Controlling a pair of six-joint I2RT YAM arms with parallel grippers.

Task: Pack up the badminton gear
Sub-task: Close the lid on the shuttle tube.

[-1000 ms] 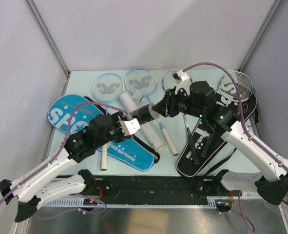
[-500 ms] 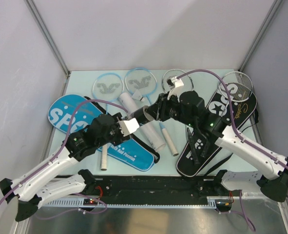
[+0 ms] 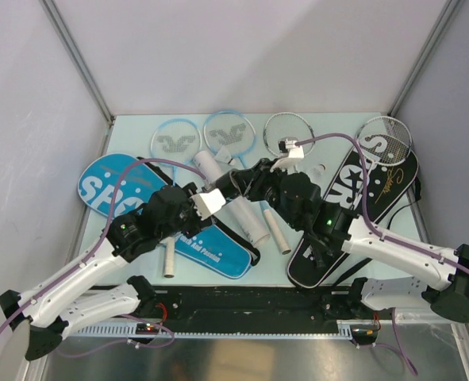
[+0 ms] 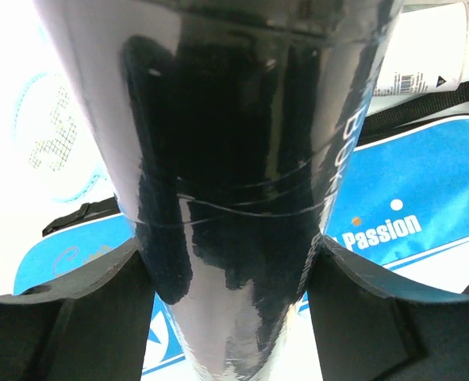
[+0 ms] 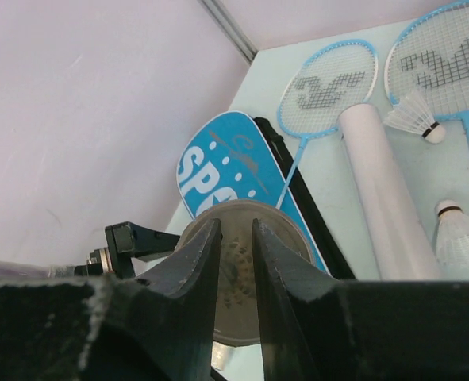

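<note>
Left wrist, black tube (image 4: 242, 198) between fingers (image 4: 59, 317)

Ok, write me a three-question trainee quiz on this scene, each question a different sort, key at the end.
1. True or false: the left gripper grips the black tube.
2. The right gripper is at: A) the black tube's capped end; B) the black cover; C) a racket handle.
3. How many light-blue-framed rackets lie at the far side of the table?
Key: 1 true; 2 A; 3 two.
</note>
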